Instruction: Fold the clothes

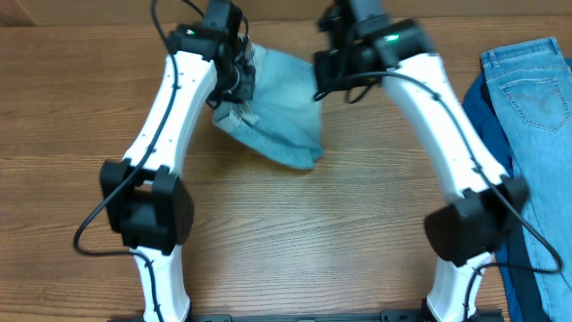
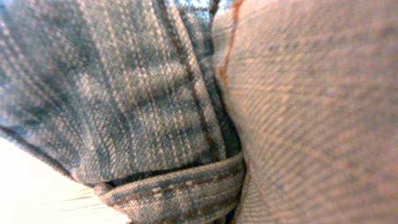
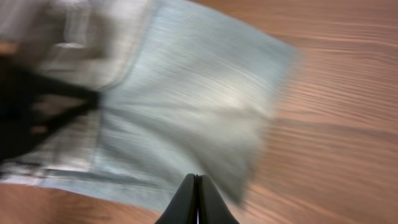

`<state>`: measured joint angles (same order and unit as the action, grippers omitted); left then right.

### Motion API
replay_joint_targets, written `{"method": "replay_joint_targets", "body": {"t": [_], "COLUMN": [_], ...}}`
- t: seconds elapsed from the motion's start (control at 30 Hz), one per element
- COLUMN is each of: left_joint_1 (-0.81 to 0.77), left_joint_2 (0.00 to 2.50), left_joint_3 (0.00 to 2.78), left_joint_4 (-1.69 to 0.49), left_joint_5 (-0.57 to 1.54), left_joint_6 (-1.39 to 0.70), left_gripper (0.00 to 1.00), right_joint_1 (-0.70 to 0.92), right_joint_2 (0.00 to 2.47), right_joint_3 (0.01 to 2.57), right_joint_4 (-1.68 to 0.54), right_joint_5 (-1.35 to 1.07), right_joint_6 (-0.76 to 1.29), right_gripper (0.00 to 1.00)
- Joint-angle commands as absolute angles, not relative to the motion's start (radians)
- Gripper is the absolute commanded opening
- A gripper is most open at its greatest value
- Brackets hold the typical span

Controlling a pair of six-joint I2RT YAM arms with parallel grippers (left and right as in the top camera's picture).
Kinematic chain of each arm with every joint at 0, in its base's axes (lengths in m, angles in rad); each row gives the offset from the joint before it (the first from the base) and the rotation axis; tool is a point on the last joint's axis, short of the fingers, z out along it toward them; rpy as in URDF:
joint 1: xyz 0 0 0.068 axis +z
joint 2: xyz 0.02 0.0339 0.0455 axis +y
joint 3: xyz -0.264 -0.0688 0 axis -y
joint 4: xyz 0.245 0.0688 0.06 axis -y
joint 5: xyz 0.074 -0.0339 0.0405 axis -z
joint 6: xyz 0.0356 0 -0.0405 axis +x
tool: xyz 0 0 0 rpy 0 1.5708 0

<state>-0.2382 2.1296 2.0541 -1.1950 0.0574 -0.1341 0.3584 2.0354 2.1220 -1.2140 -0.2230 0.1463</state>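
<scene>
1. Left arm. The left gripper sits on the 9 o'clock edge of the denim shorts. The left wrist view is filled with denim at very close range: a stitched seam and a fold of cloth. No fingers show there, but the jaws are nearly shut, most likely on the cloth. The position suggests that this arm anchors or lifts the waistband side.

2. Workpiece. The shorts hang bunched in the air over the 12 o'clock part of the table, between the two grippers. One corner points toward 5 o'clock. The cloth is creased and not flat, so the fold is judged incomplete.

3. Right arm. The right gripper is at the 3 o'clock edge of the shorts. In the blurred right wrist view its fingers are pressed together over the near edge of the cloth. Whether denim is caught between them cannot be told.

4. Waiting items. At 3 o'clock on the table, a brighter denim garment lies flat on a dark blue cloth, well apart from the work area, probably queued for later folding.
</scene>
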Motion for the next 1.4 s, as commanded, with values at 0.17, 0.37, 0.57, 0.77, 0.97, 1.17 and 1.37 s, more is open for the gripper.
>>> {"method": "replay_joint_targets", "body": {"t": [0.17, 0.37, 0.57, 0.77, 0.97, 1.17, 1.37], "left_joint_1": [-0.116, 0.022, 0.136, 0.257, 0.411, 0.519, 0.514], "left_joint_2": [1.961, 1.961, 1.961, 1.961, 1.967, 1.984, 2.055], "left_joint_3": [2.117, 2.118, 2.118, 2.118, 2.115, 2.112, 2.112], "left_joint_4": [-1.233, -1.298, -1.363, -1.479, -1.419, -1.382, -1.377], "left_joint_5": [-0.252, -0.369, -0.678, -0.914, -0.889, -0.730, -0.707], "left_joint_6": [-0.071, -0.067, -0.067, -0.123, -0.165, -0.164, -0.164], "left_gripper": [0.04, 0.04, 0.04, 0.04, 0.04, 0.04, 0.04], "right_joint_1": [0.050, -0.052, -0.060, -0.060, -0.060, -0.060, -0.060], "right_joint_2": [2.016, 2.016, 2.016, 2.016, 2.016, 2.016, 2.016], "right_joint_3": [2.133, 2.132, 2.132, 2.132, 2.132, 2.132, 2.132], "right_joint_4": [-1.308, -1.315, -1.307, -1.303, -1.303, -1.303, -1.304], "right_joint_5": [-0.172, -0.172, -0.172, -0.172, -0.141, -0.123, -0.123], "right_joint_6": [0.233, 0.233, 0.233, 0.233, 0.233, 0.233, 0.233], "right_gripper": [0.06, 0.18, 0.23, 0.23, 0.22, 0.21, 0.16]}}
